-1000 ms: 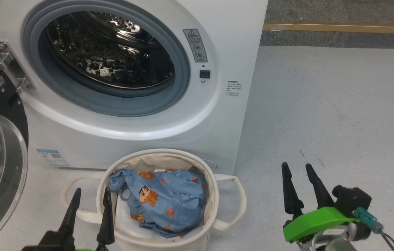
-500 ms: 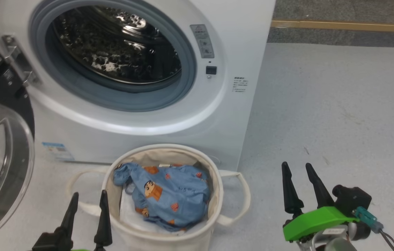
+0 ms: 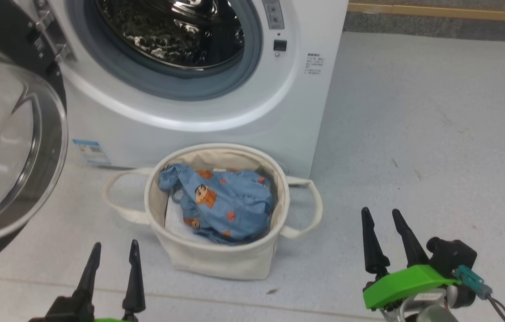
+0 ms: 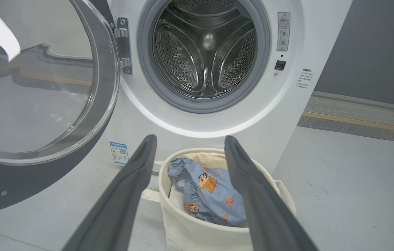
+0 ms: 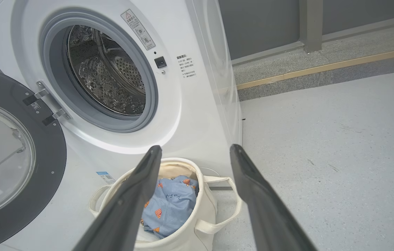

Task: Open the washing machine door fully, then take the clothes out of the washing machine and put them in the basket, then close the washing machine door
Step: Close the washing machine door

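The white washing machine (image 3: 198,129) (image 4: 287,115) (image 5: 190,115) fills the upper left of the head view, its steel drum (image 4: 207,52) bare inside. The washing machine door (image 3: 10,134) (image 4: 36,90) (image 5: 5,157) hangs wide open at the left on its hinge. In front of the washer stands the cream basket (image 3: 221,261) (image 4: 190,233) (image 5: 203,205), and the light blue clothes (image 3: 221,203) (image 4: 214,195) (image 5: 170,205) lie inside it. My left gripper (image 3: 114,246) is open at the lower left, short of the basket. My right gripper (image 3: 380,212) is open at the lower right, over bare floor.
Grey floor (image 3: 435,134) stretches to the right of the washer. A wooden strip (image 3: 440,11) and a darker band run along the far edge. A white folded sheet (image 3: 176,221) lies under the clothes in the basket.
The whole head view has shifted: washer and basket now sit higher and further away, so the camera moved back or tilted. Both grippers stay open; the clothes stay in the basket.
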Available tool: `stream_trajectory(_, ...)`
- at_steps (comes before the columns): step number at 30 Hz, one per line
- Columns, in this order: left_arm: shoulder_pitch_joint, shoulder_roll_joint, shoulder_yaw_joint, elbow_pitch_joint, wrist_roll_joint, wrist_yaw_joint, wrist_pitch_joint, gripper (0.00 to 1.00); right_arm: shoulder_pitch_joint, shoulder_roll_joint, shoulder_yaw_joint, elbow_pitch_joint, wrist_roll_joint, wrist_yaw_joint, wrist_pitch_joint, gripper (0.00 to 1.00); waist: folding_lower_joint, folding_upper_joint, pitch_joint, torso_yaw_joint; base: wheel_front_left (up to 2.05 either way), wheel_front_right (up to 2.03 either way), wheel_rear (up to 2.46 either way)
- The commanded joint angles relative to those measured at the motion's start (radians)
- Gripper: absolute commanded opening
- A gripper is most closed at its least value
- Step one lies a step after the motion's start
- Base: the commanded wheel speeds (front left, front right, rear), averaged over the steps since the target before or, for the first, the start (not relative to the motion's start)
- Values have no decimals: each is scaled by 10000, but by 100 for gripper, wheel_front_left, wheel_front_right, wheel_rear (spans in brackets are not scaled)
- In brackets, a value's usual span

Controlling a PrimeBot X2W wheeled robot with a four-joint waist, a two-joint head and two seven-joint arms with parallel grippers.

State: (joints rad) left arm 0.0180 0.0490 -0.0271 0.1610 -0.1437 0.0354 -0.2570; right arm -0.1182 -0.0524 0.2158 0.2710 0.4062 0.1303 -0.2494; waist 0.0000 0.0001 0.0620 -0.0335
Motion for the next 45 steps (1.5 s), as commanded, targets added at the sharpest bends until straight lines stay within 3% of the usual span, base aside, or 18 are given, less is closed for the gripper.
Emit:
stream_trajectory(1,-457,12,215,-431,97,63,-47,100,-368,22,235,-417,-32,4,-124,100,0,-1,56,81,-108,108,0)
stream_trajectory(11,-605,12,-82,-649,87,123,-47,100,-383,22,848,-1142,249,4,-124,100,0,-1,144,1033,-45,45,0)
stream_trajectory(24,-419,12,-546,-1163,-57,475,-47,100,-337,22,1610,-1348,-42,4,-124,100,0,-1,-101,3884,0,0,0)
stream_trajectory(31,-189,12,-604,-1277,57,445,-47,100,-172,22,1719,-1375,43,4,-124,100,0,-1,-439,5062,0,0,0)
stream_trajectory(45,371,12,-181,-1924,58,770,-47,100,-606,22,2596,-954,161,4,-124,100,0,-1,-347,5422,0,0,0)
